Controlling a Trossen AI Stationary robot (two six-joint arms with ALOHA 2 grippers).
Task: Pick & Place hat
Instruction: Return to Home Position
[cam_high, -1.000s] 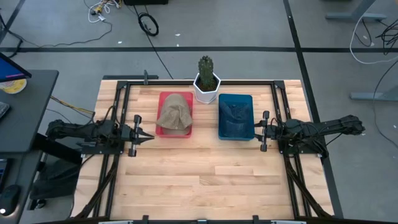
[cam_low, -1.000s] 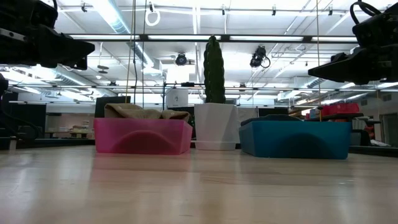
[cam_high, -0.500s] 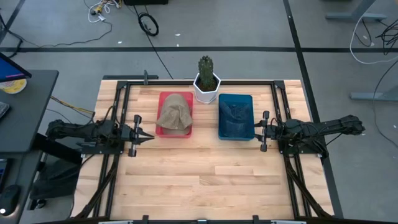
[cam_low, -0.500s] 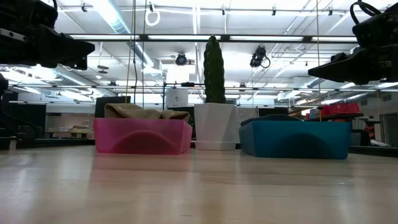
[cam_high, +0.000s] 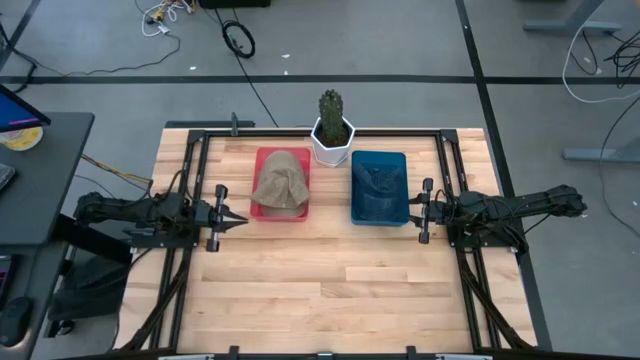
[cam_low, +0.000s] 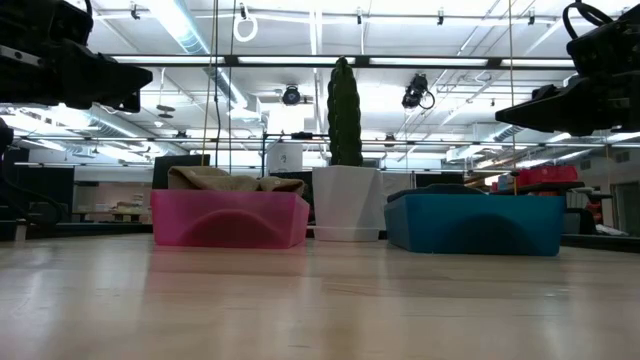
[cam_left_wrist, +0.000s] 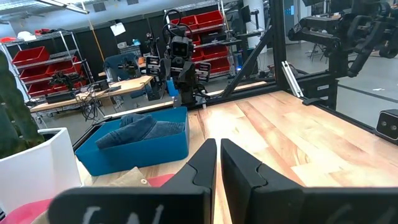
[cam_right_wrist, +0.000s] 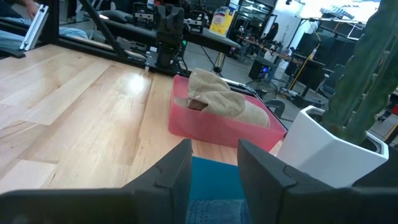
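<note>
A tan hat lies crumpled in a pink bin, rising above its rim. Next to it stands a blue bin with blue denim cloth inside. My left gripper hovers just left of the pink bin, pointing right, its fingers shut. My right gripper hovers at the blue bin's right side, pointing left, fingers open over the bin's edge. Both hang well above the table in the low view, the left gripper and the right gripper.
A cactus in a white pot stands behind and between the two bins, at the table's far edge. Black frame rails run along the table's left, right and far sides. Bare wood fills the near half of the table.
</note>
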